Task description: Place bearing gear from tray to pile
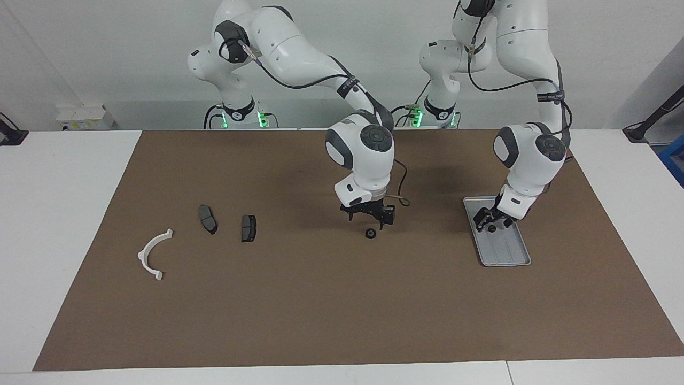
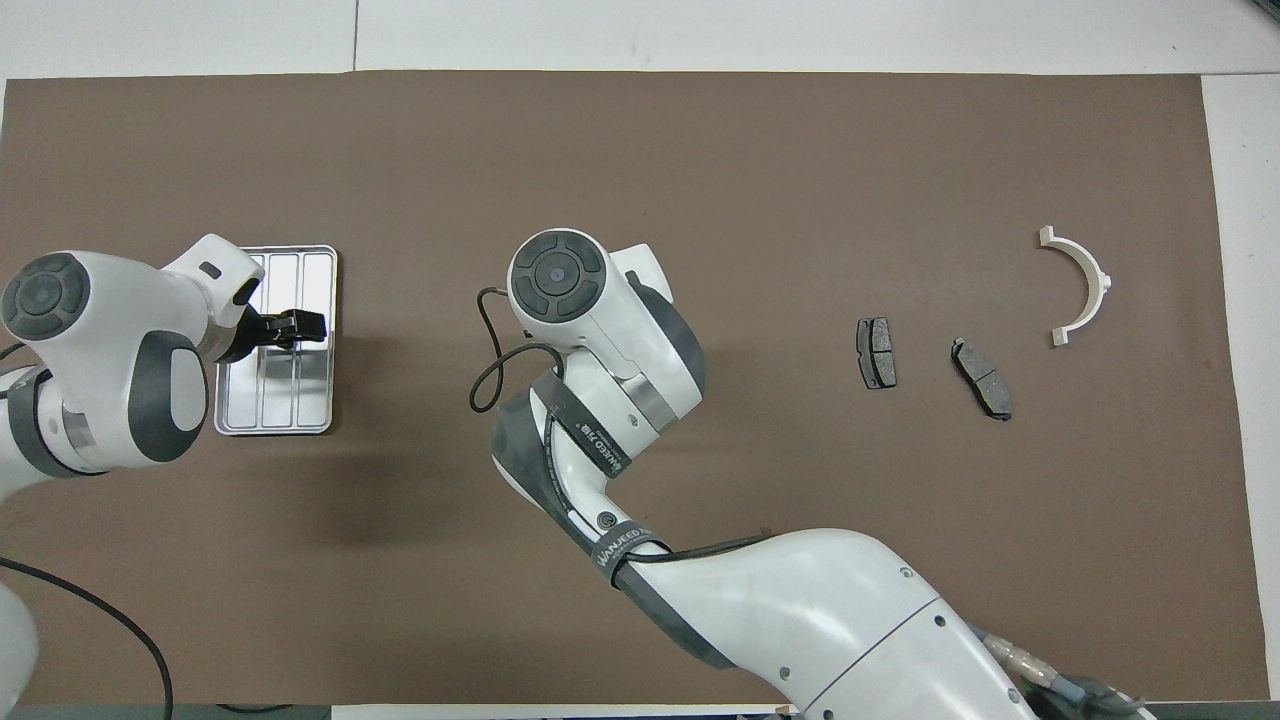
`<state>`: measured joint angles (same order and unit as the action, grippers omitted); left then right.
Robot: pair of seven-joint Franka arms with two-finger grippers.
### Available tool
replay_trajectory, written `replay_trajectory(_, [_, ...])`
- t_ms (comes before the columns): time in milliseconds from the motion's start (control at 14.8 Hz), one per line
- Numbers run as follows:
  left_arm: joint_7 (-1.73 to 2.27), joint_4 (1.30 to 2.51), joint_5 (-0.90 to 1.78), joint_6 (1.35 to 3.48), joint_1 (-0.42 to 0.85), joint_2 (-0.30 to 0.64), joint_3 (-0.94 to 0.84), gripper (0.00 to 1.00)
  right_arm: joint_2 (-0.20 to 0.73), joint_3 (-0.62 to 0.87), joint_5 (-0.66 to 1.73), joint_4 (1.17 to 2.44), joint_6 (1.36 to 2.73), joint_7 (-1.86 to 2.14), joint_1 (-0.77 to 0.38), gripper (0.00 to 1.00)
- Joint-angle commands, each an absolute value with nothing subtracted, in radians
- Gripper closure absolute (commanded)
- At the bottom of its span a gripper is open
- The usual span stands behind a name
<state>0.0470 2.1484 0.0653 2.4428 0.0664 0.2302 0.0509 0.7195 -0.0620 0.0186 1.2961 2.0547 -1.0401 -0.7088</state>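
White table (image 1: 69, 214) covered by a wide brown mat (image 1: 320, 310), with two white robot arms reaching in from the wall side. Read as a clock face in the facing view, with twelve o'clock toward the robots, a small black round gear (image 1: 370, 233) lies on the mat near the table's middle, not in the tray. The right gripper (image 1: 368, 218) hangs directly over it, pointing down with its jaws apart. The gear sits at six o'clock from the fingertips, just beneath them and apparently not yet touched. In the overhead view the right arm's wrist hides the gear completely. Being round, the gear has no long axis to line up with, so a straight drop looks enough to straddle it. The pile lies at nine o'clock from the gear, toward the right arm's end: two dark brake pads (image 1: 208, 219) and a white curved bracket (image 1: 152, 256). At three o'clock stands the ribbed silver tray (image 1: 507, 256), with the left gripper (image 1: 487, 223) low inside its end nearer the robots. That gripper is open, and a small dark shape (image 1: 491, 229) at its tip cannot be identified. The right arm is clearly nearer to the gear on the mat.
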Motion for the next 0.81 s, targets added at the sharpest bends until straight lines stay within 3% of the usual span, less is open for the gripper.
replay_trajectory(0, [0.046,2.198,0.080,2.451,0.080,0.184,0.060,0.00,0.846,-0.071,0.020,1.111,2.002,-1.080,-0.713,0.00])
replay_trajectory(404, [0.041,2.195,0.080,2.336,0.072,0.169,0.061,0.01,0.894,-0.069,-0.023,1.109,1.996,-1.086,-0.733,0.00])
replay_trajectory(741, [0.038,2.186,0.080,2.362,0.067,0.175,0.060,0.01,0.894,-0.074,-0.021,1.094,1.950,-1.085,-0.729,0.00])
